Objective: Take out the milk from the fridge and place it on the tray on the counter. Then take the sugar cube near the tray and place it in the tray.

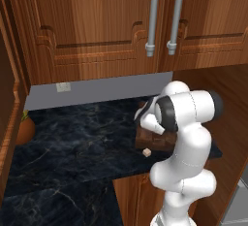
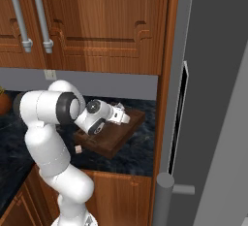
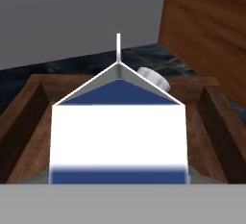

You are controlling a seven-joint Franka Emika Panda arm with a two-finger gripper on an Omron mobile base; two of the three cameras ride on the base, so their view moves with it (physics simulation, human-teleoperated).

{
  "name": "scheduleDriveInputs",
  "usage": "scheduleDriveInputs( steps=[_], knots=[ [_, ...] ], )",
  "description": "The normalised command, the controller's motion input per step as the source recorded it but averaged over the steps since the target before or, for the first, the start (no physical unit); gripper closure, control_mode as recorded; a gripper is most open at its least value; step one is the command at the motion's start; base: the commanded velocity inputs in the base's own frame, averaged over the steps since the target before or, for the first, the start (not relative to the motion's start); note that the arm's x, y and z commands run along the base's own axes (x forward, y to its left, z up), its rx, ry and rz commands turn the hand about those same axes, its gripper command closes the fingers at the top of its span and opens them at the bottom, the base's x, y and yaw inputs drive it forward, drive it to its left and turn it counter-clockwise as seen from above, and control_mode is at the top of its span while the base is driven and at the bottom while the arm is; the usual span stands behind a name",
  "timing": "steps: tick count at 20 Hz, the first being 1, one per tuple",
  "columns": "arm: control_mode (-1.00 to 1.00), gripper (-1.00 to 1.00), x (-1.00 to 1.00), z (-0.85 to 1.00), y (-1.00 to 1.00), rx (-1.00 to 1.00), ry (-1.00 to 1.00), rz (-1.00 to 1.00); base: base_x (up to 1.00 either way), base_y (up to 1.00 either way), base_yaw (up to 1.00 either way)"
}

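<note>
Milk [image 3: 117,136] upright between the tray [image 3: 214,122] rims, close before the gripper, its grip state untellable.

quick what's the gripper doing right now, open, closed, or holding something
Gripper: over the tray, with the milk right at the hand; whether the jaws are open or closed on it cannot be told.

Brown wooden upper cabinets [image 1: 92,26] hang above the worktop, two vertical grey bar handles [image 1: 153,16] side by side on their doors. A grey backsplash [image 1: 106,90] carries a small pale wall outlet [image 1: 63,87]. A round orange-brown pot [image 1: 25,129] sits far left.
</note>
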Motion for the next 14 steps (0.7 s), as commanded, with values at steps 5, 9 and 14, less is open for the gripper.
scheduleDriveInputs(
  steps=[5,9,14],
  knots=[
    [-1.0,1.0,0.0,-0.43,0.0,0.01,0.0,0.0,0.0,0.0,0.0],
    [-1.0,1.0,-0.49,-0.84,0.02,0.08,0.0,0.0,0.0,0.0,0.0],
    [-1.0,1.0,-0.91,-0.99,0.22,0.09,0.0,0.0,0.0,0.0,0.0]
  ],
)
